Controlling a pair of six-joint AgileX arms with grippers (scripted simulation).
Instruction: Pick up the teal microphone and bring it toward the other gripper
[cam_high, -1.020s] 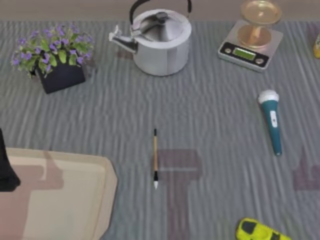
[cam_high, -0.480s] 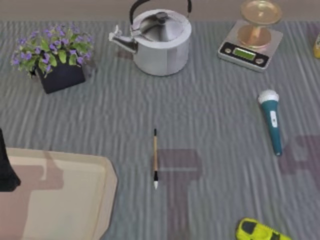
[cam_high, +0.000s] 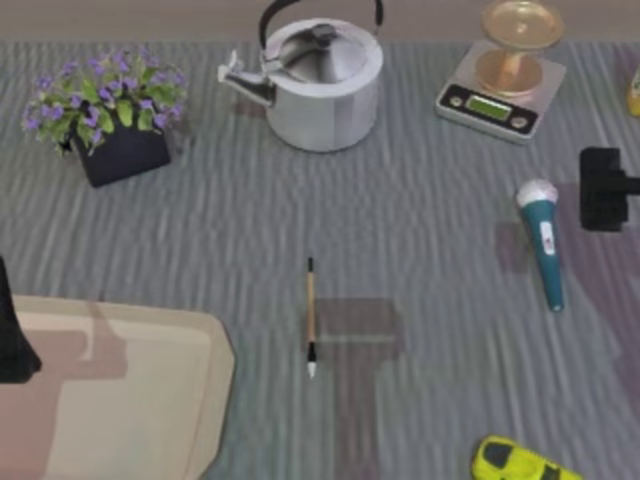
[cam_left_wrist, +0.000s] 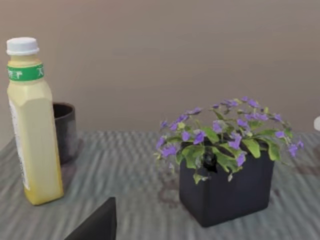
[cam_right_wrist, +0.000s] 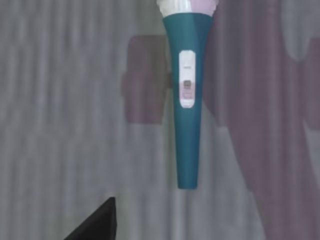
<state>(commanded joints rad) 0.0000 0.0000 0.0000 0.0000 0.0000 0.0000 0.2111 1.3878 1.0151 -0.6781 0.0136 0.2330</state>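
Note:
The teal microphone lies flat on the grey cloth at the right, with its white head toward the far side. In the right wrist view the microphone fills the middle, its white side panel facing up. My right gripper hovers just right of the white head, apart from it. One dark finger shows well off to the side and nothing is held, so the gripper is open. My left gripper stays parked at the left edge, open, with one finger showing.
A thin brown paintbrush lies mid-table. A beige tray fills the front left. A steel kettle, a scale and a potted plant line the back. A yellow toy car sits front right. A yellow bottle stands near the plant.
My right gripper has come into the top view from the right edge, and its shadow has slid toward the microphone. The microphone and the left arm have not moved.

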